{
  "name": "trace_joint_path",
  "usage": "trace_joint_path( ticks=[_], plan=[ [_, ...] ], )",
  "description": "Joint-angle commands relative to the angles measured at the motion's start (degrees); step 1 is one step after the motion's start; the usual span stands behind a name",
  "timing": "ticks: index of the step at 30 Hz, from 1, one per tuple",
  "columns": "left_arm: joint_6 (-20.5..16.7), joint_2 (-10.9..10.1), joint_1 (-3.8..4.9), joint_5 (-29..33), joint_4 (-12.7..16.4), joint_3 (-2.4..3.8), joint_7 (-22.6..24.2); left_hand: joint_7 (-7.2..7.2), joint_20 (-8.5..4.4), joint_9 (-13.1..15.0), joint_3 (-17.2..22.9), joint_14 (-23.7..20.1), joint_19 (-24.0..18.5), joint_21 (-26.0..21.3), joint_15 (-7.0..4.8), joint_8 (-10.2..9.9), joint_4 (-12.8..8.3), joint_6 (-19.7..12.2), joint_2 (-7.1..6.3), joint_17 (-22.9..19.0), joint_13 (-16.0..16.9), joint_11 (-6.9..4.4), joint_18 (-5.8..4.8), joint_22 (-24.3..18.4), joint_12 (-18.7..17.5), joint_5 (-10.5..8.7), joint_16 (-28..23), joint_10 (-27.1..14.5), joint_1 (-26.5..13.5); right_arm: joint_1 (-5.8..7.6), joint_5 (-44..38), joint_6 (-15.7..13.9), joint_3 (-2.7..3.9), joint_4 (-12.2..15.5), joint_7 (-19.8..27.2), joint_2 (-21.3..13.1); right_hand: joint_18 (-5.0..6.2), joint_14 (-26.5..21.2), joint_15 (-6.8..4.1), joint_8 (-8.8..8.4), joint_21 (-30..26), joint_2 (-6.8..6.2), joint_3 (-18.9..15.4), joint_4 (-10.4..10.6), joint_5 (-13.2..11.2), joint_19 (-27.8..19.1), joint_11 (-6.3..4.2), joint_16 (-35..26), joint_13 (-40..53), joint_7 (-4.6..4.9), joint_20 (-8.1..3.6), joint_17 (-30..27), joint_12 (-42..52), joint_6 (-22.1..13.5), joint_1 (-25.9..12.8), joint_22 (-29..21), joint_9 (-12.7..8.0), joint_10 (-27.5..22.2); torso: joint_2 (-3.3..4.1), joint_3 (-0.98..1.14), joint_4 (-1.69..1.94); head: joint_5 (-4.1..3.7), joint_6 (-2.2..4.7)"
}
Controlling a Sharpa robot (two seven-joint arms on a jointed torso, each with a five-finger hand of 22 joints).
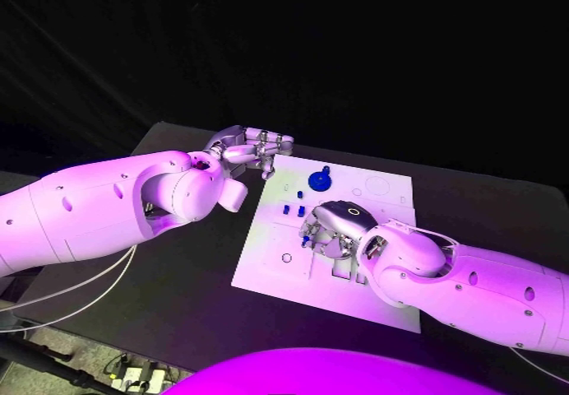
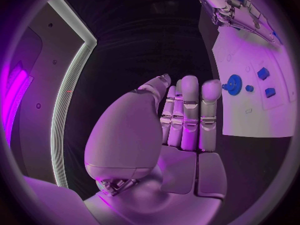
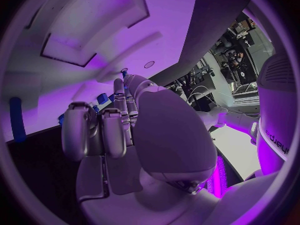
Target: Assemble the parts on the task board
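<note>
In the head view, the white task board (image 1: 267, 263) lies in the middle of the black table (image 1: 178, 313). The left hand (image 1: 252, 151) hovers over the board's far left corner, its fingers held together and bent slightly, with nothing between them. The right hand (image 1: 335, 233) is down over the middle of the board, its fingers curled toward the surface; a small blue piece (image 1: 306, 240) shows at its fingertips, but whether it is held or only touched cannot be told from here. A round blue gear (image 1: 320, 178) sits on the far part of the board, and three small blue blocks (image 1: 294, 211) lie just on its near side, between the gear and the right hand.

In the left wrist view, the left hand (image 2: 181, 130) has its fingers straight and pressed side by side, with the thumb lying alongside; it holds nothing. Beyond it the task board (image 2: 250, 120) shows with the blue gear (image 2: 234, 84) and the blue blocks (image 2: 263, 73) on it, and the right hand (image 2: 234, 10) works at the board's further part.

In the right wrist view, the right hand (image 3: 119, 130) has its fingers bent in close over the white task board (image 3: 169, 15). Small blue parts (image 3: 101, 98) show just past the fingertips, and a blue peg (image 3: 17, 119) lies on the board's edge nearby. Whether the fingers pinch anything cannot be told.
</note>
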Motion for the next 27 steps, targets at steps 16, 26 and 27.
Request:
trace_joint_path(
  ticks=[16,26,27],
  plan=[
    [1.1,0.1,0.06,0.3,0.0,0.03,-0.1,0.21,-0.04,0.0,-0.1,-0.2,-0.1,-0.2,0.03,-0.3,-0.2,-0.3,0.32,-0.1,0.1,0.05,0.32,0.0,0.4,0.03,-0.4,-0.5,0.2,-0.13,-0.7,3.3,-0.17,0.1,-0.5,-0.1,-0.34,3.2,-0.29,0.15,-0.2,0.12,0.3,-0.1,-0.3,0.2,0.0,0.2,-0.1,-0.01,0.05,0.8,-0.4,0.3,-0.8,8.1,0.1,0.0,-0.01,-0.02,0.0,0.15,-0.4],
    [1.1,0.1,0.06,0.3,-0.1,0.03,-0.2,0.21,-0.04,0.0,-0.1,-0.2,-0.1,-0.2,0.03,-0.3,-0.2,-0.3,0.32,-0.1,0.1,0.05,0.32,0.0,0.4,0.03,-0.4,-0.5,0.2,-0.13,-0.9,4.3,-0.24,-0.1,-0.6,0.3,-0.22,3.1,0.4,-1.23,-1.0,-1.07,-0.4,0.1,-1.6,-0.2,0.77,0.1,-0.6,0.82,0.5,0.5,-1.4,-1.9,-3.7,7.8,-0.3,-1.9,0.0,-0.05,-0.03,0.04,-0.26],
    [1.1,0.2,0.06,0.3,-0.1,0.03,-0.2,0.21,-0.04,0.0,-0.1,-0.2,-0.1,-0.2,0.03,-0.3,-0.2,-0.3,0.32,-0.1,0.1,0.05,0.32,0.0,0.4,0.03,-0.4,-0.5,0.2,-0.13,-0.9,4.4,-0.25,-0.1,-0.7,0.4,-0.18,3.1,0.48,-1.38,-1.2,-1.19,-0.5,0.2,-1.9,-0.3,0.88,0.1,-0.7,0.9,0.57,0.4,-1.5,-2.2,-4.0,7.7,-0.3,-2.2,0.0,-0.05,-0.04,-0.01,-0.31]
  ],
)
